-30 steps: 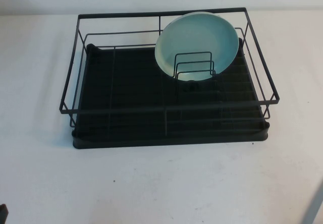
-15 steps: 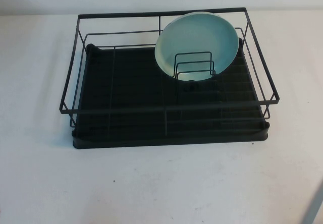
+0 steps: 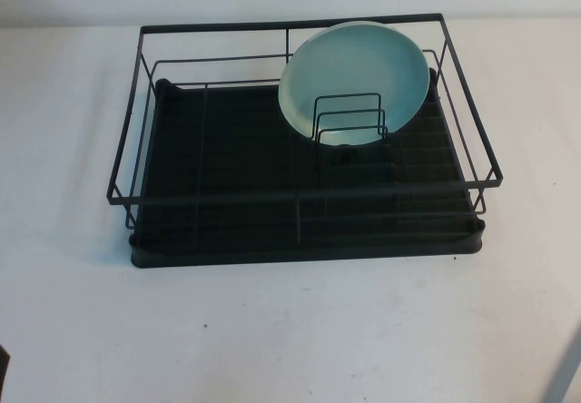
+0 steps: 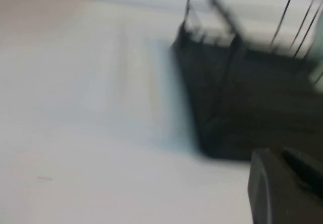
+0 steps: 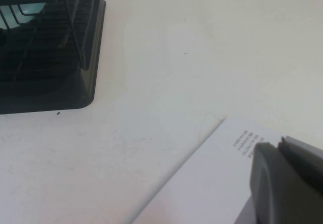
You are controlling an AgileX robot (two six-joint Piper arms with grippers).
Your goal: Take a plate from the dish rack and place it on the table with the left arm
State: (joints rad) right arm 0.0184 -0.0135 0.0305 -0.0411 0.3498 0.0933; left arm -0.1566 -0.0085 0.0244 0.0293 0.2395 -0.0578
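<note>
Mint plate (image 3: 354, 72), black ribbed rack (image 3: 300, 212)

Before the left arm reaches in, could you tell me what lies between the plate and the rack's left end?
In the high view, only bare black tray of the dish rack lies left of the plate.

Raised high view, angled down over the whole desk (image 3: 272, 339), dish rack (image 3: 304, 240) centred, plate (image 3: 354, 63) at its far right. Left wrist view low and close above the desk, facing the rack's near left corner, left end effector (image 4: 282, 188) at the edge. Right wrist view low, facing the rack's near right corner, right end effector (image 5: 287, 183) at the edge. Rack shared by all three.
</note>
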